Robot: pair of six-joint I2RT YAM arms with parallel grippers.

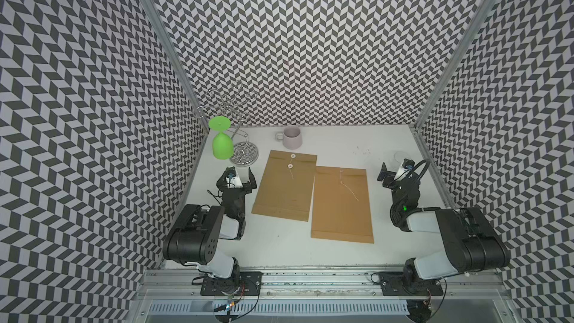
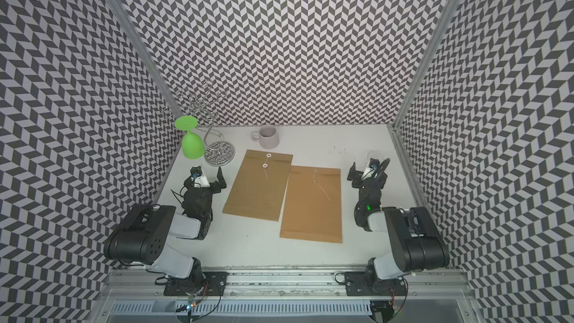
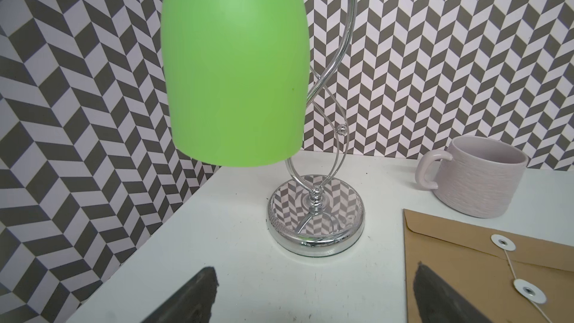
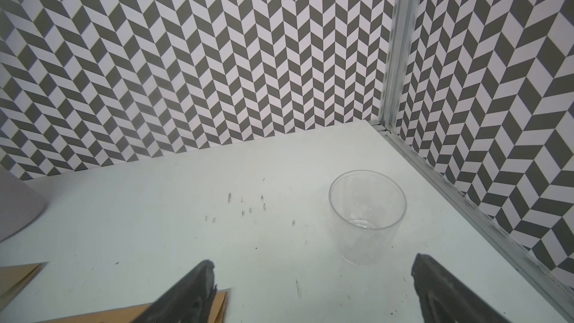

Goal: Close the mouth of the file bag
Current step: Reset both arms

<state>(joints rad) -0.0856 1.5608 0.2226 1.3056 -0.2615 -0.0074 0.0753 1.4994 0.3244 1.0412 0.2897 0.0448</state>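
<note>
Two brown paper file bags lie flat on the white table in both top views. The left bag has two white discs and a loose string running toward the front. The right bag has a thin loose string across it. My left gripper hovers open just left of the left bag, nothing between its fingers. My right gripper stands open to the right of the right bag, whose corner shows beside one finger.
A green glass hangs upside down on a chrome rack at the back left. A pale mug stands behind the left bag. A clear cup stands near the back right corner.
</note>
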